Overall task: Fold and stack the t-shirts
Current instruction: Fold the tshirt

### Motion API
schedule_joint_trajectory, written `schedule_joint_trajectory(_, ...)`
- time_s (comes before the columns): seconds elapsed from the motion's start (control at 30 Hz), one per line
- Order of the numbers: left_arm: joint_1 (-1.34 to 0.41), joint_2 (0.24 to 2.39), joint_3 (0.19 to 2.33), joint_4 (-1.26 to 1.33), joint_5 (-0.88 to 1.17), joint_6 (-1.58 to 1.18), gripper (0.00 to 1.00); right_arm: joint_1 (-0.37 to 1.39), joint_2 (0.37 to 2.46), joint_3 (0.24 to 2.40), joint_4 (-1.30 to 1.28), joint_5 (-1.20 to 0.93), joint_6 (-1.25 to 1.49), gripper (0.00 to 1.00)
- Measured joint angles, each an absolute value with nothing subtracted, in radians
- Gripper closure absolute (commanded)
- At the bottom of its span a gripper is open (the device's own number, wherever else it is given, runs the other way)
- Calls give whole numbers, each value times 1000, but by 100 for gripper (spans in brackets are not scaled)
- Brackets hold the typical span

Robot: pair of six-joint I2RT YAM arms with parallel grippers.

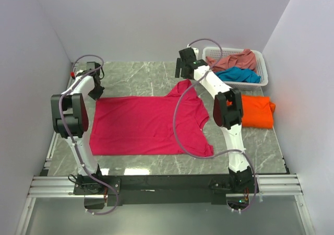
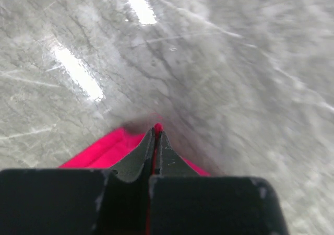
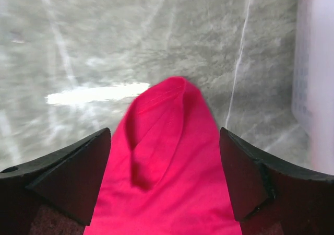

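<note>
Magenta-pink short-sleeved cloth t-shirt (image 1: 148,125) is spread on the grey marbled worktop (image 1: 146,73), its far left corner pinched by the clenched left tool (image 2: 156,143) and its far sleeve straddled by the released right tool (image 3: 165,141), so the cloth could be skewed if lifted one-sidedly.

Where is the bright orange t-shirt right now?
In the top view, the folded bright orange cloth t-shirt lies on the right, just on the near side of the white plastic lattice basket and right of the spread magenta-pink t-shirt.
</note>
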State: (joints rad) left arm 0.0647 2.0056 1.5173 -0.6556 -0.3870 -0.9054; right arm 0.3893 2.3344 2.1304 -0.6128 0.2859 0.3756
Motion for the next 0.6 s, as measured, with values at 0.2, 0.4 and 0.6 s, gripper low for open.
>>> schedule_joint_trajectory(0.2, 52, 1894, 1433, -593, -363, -884, 99, 381, 2480, 2221, -621, 300, 346, 11)
schedule_joint_trajectory(0.4, 48, 1861, 1360, -561, -344, -872, 99, 373, 2525, 2242, -613, 267, 338, 14)
schedule_joint_trajectory(0.6, 46, 1811, 1300, -558, -342, -868, 99, 369, 2527, 2264, -586, 218, 342, 26)
